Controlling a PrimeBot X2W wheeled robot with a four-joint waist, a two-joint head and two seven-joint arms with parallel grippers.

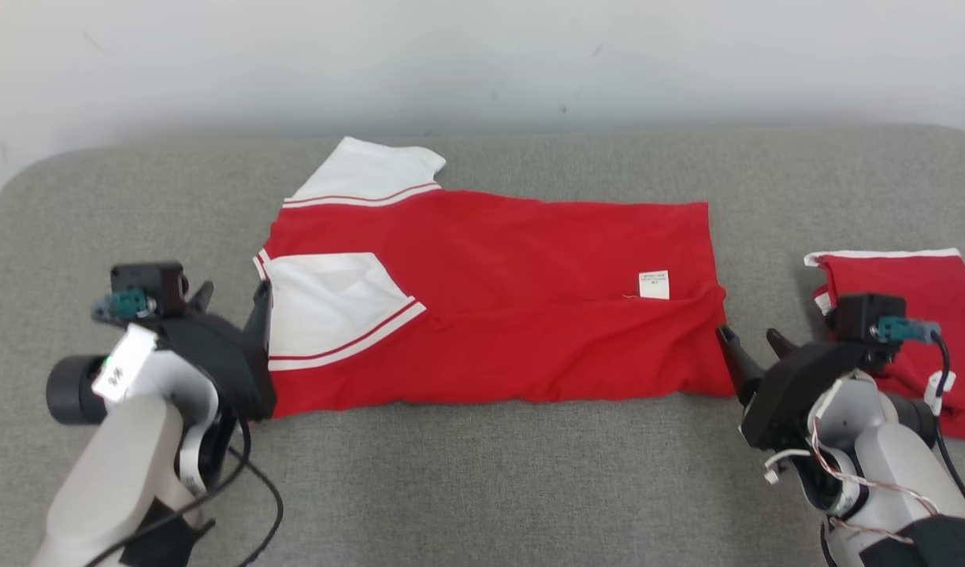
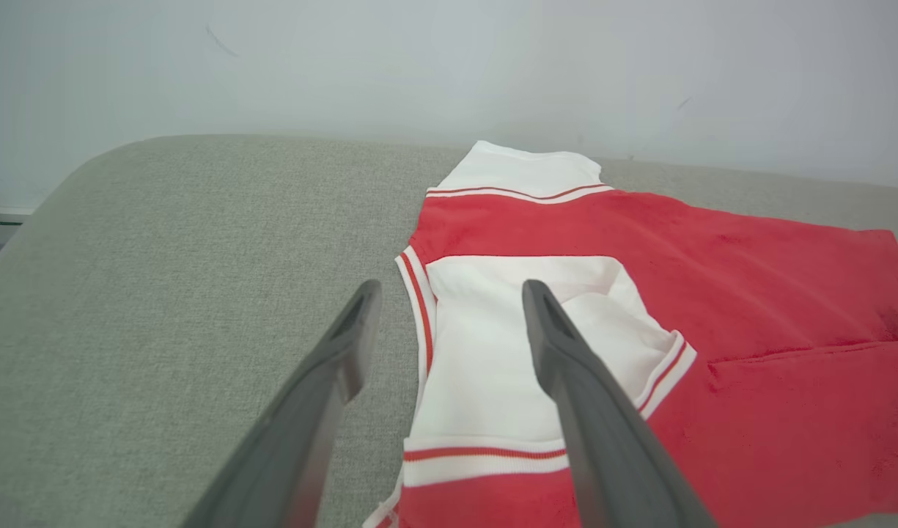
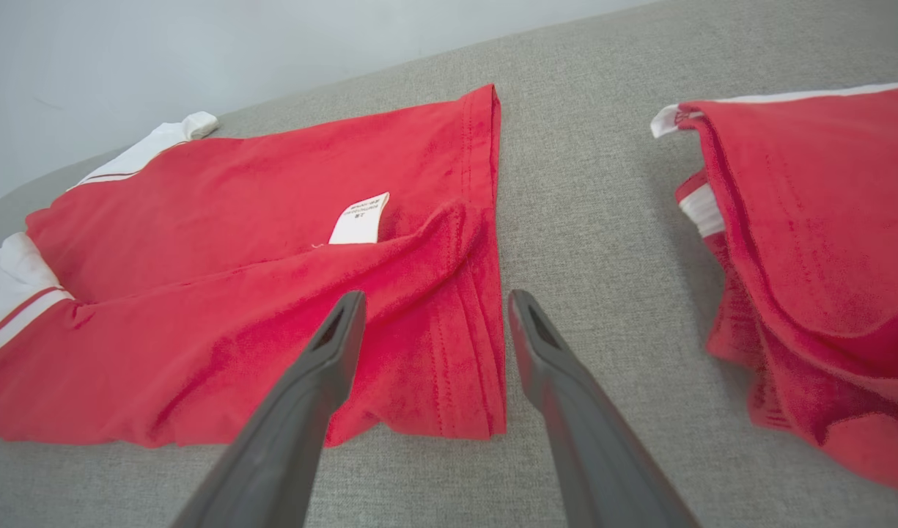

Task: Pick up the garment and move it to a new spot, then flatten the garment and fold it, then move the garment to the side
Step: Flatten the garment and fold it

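A red short-sleeved shirt with white, red-striped sleeves [image 1: 490, 315] lies folded lengthwise into a long band at the centre of the head view, on a grey woven upholstered surface [image 1: 490, 472]. Its sleeve end points to 9 o'clock and its hem to 3 o'clock. One white sleeve [image 1: 332, 307] is laid over the red body; the other [image 1: 368, 177] sticks out toward 11 o'clock. A small white label [image 1: 654, 285] shows near the hem, just above a fold line.

The left gripper [image 1: 231, 303] sits at 8 o'clock, at the shirt's sleeve end. In the left wrist view its fingers are spread wide [image 2: 450, 293] with nothing between them – one over the bare grey cloth, the other over the white sleeve [image 2: 492, 352].

The right gripper [image 1: 748, 335] sits at 4 o'clock, just beside the hem corner. In the right wrist view its claw is spread too [image 3: 435, 301], holding nothing, and the shirt's bunched hem edge lies beyond the gap between its fingertips.

A second red garment with white trim [image 1: 907, 315] lies folded at 3 o'clock, apart from the shirt – grey cloth shows between them. A pale wall [image 1: 482, 63] runs across at 12 o'clock.
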